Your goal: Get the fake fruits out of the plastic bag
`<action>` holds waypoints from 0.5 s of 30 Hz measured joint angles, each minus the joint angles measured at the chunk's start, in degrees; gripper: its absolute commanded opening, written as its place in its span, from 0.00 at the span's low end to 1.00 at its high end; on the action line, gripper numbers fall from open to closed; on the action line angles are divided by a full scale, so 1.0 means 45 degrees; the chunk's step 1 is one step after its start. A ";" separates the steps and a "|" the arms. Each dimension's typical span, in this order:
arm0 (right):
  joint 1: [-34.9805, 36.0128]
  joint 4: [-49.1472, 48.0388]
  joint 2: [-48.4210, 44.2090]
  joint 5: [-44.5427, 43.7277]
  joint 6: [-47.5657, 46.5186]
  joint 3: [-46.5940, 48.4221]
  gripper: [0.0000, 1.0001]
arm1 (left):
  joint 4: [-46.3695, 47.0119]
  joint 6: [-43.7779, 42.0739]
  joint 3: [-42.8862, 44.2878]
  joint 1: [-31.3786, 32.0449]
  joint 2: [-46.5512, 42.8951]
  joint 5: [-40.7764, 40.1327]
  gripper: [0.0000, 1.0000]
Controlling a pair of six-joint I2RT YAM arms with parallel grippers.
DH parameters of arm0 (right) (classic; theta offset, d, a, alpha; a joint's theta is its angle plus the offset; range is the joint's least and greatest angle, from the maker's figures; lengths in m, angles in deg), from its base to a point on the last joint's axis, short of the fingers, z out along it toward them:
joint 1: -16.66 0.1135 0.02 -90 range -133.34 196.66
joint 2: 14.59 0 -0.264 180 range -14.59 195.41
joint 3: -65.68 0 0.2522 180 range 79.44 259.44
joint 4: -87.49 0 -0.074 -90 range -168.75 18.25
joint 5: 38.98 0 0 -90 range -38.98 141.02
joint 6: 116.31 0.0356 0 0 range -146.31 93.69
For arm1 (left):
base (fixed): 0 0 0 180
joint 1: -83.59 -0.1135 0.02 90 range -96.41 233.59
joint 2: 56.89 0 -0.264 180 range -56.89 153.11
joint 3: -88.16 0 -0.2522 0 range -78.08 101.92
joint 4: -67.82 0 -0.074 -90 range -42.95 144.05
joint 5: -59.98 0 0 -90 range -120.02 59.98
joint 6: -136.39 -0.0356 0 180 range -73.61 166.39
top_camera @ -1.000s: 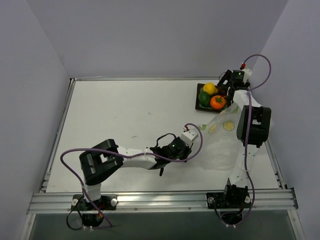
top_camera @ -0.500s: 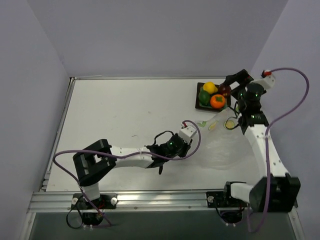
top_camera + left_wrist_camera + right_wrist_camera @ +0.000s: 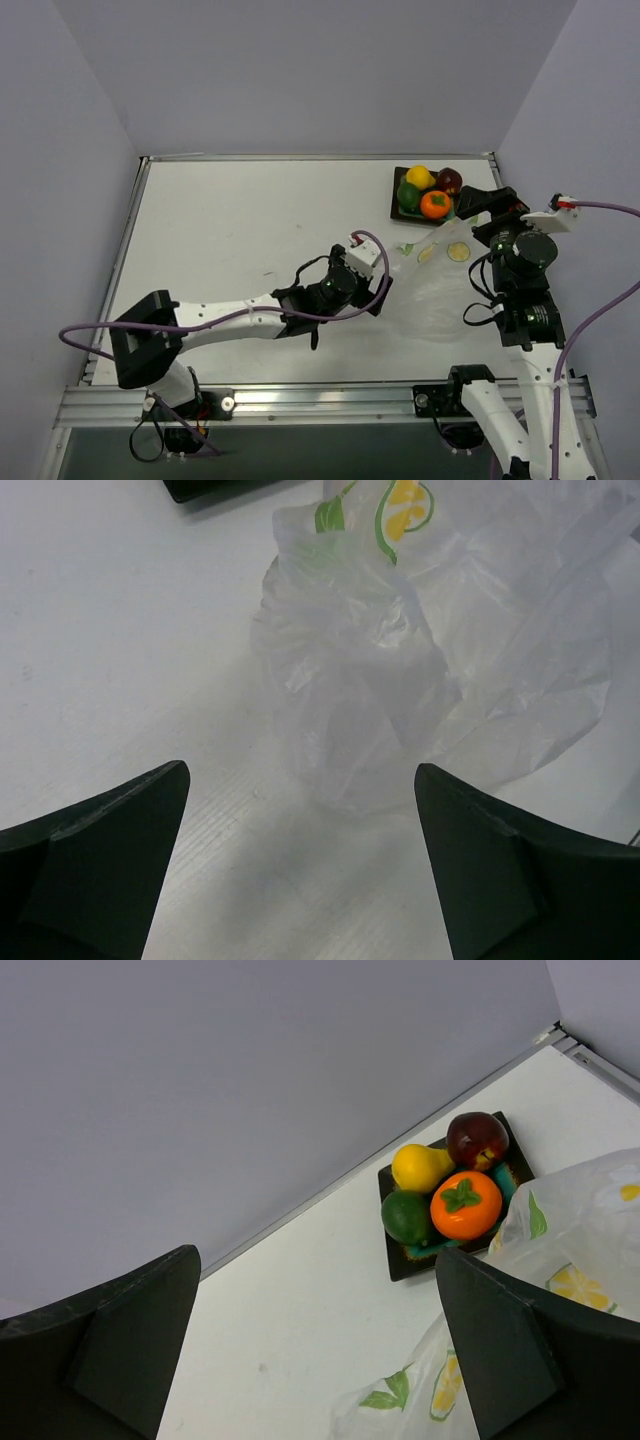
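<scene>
All the fake fruits lie together in a dark tray: a yellow pear, a green one, an orange one and a dark red one. The right wrist view shows the same pear, green one, orange one and red one. The clear plastic bag with lemon prints lies crumpled on the table. My left gripper is open, and the bag sits just ahead of its fingertips. My right gripper is open and empty, raised above the bag, near the tray.
The dark square tray with a teal inside stands at the table's back right corner, close to the back rail and wall. White tabletop stretches behind the left arm. The right arm stands at the right edge.
My left gripper has opened. The right arm has pulled back from the tray toward the near right, leaving the dark red fruit there.
</scene>
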 measured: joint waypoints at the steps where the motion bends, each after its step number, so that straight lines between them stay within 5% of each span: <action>1: 0.0000 0.0141 -0.0121 0.0073 -0.0010 0.0121 1.00 | -0.0243 0.0000 0.0000 0.0068 -0.0277 -0.0165 0.94; 15: 0.0010 0.0321 -0.2186 0.3623 0.0024 -0.1146 1.00 | -0.6203 0.0083 0.0899 0.0962 -0.9690 -0.6076 0.94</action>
